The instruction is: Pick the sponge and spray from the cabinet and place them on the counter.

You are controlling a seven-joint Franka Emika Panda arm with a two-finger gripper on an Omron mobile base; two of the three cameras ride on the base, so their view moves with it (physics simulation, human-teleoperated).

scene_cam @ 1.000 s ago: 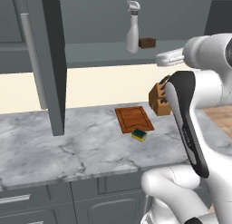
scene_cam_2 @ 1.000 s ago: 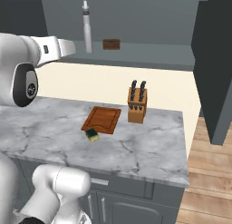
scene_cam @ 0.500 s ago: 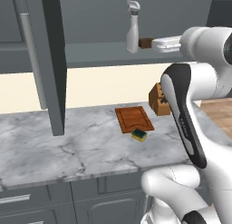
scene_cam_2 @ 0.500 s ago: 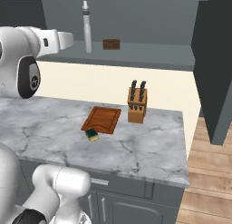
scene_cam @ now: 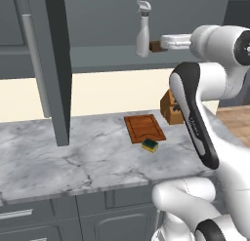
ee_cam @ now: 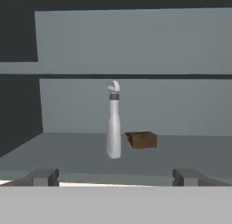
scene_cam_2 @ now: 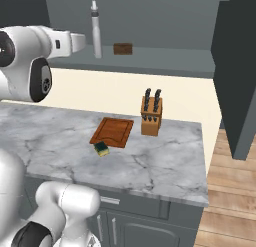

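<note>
Hand: the two-finger hand [ee_cam: 115, 177] of the white arm is raised to shelf height in front of the open cabinet; its two dark fingertips [ee_cam: 43, 177] stand wide apart with nothing between them, released.
Spray: the slim white-grey translucent spray bottle with a white trigger nozzle [ee_cam: 113, 121] stands upright on the grey inner shelf [ee_cam: 181, 148] of the dark grey upper wall cabinet [scene_cam: 56, 64]; in the hand view it lies ahead of the fingertips, apart from them and roughly centred between them.
Box: a small brown box [ee_cam: 142, 139] sits on the same shelf, just beside the spray bottle and slightly behind it.
Sponge: the small flat yellow sponge with a dark green top layer [scene_cam: 150, 145] lies on the wide grey-white marble-veined worktop [scene_cam: 73, 157], touching or just beside the near corner of the brown wooden cutting board [scene_cam: 143, 128].
Knife block: a wooden block holding dark-handled knives [scene_cam_2: 151, 117] stands upright on the worktop, near the board's far side.
Cabinet door: the panelled door with a long vertical silver handle [scene_cam: 34, 64] stands swung open.
</note>
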